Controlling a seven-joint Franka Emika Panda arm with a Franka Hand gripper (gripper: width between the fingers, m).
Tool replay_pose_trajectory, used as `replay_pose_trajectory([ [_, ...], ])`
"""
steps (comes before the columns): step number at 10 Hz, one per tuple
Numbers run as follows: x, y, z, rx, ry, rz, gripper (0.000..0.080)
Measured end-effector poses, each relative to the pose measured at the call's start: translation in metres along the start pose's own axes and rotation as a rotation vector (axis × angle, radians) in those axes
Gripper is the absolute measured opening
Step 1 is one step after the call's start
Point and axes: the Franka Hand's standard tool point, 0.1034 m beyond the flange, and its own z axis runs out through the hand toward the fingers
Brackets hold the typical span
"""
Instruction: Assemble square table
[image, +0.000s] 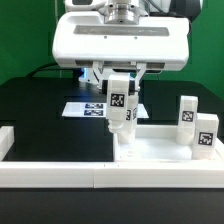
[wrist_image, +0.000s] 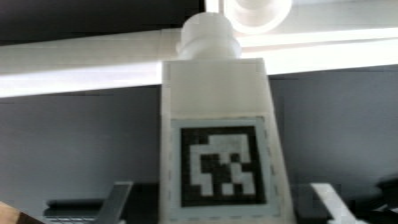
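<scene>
A short white plastic tagged leg (image: 121, 107) is pinched upright by the two-finger gripper (image: 121, 88) and held over a corner of the large flat white square panel (image: 160, 148); three more legs (image: 196, 124) are seen standing there.

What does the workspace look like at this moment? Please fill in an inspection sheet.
Surface: black table, white border rail along its near edge.
Job's things: square panel lies flat; held leg stands upright over the corner on the exterior view's left, its tip still in the air; two more legs stand on the exterior view's right. Fourth leg partly hidden behind the held leg.
Clutter: nothing seen.
Grippers: gripper shut on the held leg.
Cables: black cable behind the robot, at the upper left of the exterior view.
Surroundings: marker board behind the panel; green backdrop.
</scene>
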Motion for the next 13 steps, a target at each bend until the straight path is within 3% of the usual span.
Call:
replay_pose_trajectory([
  [2,0.006,0.005,0.005,0.015,0.008,0.010,0.0288],
  [4,0.000,-0.015,0.016,0.028,-0.002,0.036,0.0288],
  [8,-0.011,-0.029,0.027,0.037,-0.024,0.038,0.0288],
  [13,-0.016,-0.029,0.030,0.036,-0.032,0.034,0.0288],
])
